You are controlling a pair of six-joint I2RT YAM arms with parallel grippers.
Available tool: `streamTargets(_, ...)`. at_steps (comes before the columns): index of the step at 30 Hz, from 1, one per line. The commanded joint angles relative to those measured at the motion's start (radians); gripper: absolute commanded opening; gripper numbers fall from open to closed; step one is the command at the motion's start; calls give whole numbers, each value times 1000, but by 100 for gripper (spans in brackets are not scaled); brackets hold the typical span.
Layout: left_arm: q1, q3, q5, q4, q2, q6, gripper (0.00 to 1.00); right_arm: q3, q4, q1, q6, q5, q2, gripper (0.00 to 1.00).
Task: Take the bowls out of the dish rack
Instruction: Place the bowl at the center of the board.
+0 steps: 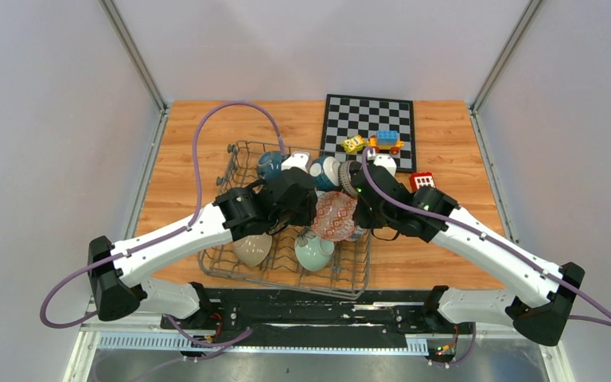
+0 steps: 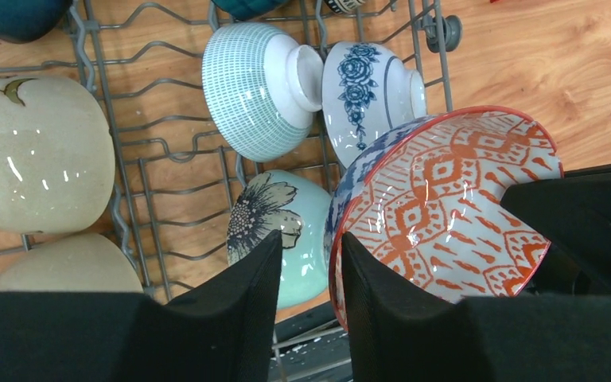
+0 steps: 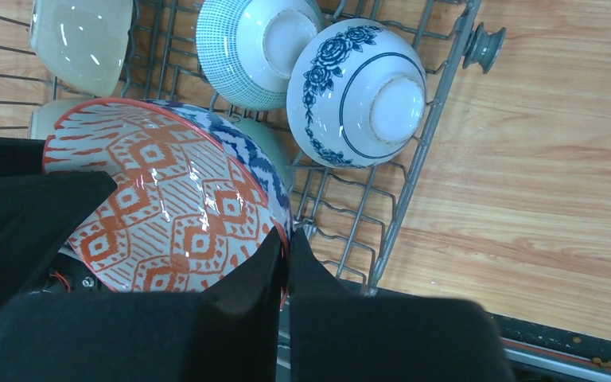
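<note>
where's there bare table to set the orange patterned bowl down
Bare table right of the chessboard, and the strip between the dish rack and the table's right edge, partly under the right arm. Crowded: the rack itself, and the chessboard's near edge with toy blocks.

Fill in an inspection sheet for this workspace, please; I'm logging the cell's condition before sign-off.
Surface: wooden table, no spills or damage seen.
Job's things: grey dish rack holds several bowls; orange-patterned bowl tilted on edge over its right side, between both grippers.
Clutter: chessboard at the far edge with toy blocks on it; red toy beside it.
Grippers: left gripper open, fingers astride the orange-patterned bowl's rim; right gripper shut on that rim.
Cables: purple cable arcs over the rack's far-left corner; second cable trails off the right arm.
Surroundings: pale walls, metal frame posts; nothing else seen.
</note>
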Motion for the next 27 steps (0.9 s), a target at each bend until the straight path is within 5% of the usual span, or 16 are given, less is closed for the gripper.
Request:
streamTargets(1,-5,23,0,-1,14,26,32,-3,29,-13,38,-4,1,0)
streamTargets(9,-5,25,14,1,32,37,19,-12,29,-13,47,-12,10,0)
streamTargets(13,-6,28,15,1,38,43,1,-6,29,-13,47,-22,13,0)
streamTargets(17,-7,28,21,5,40,45,0,-4,30,-12,40,-33,14,1)
streamTargets(23,-3,38,-28,-3,14,60,0,34,46,-13,-71,-84,0,62)
streamTargets(27,60,90,-74,-46,-22,102,0,73,46,-13,-159,-95,-64,82)
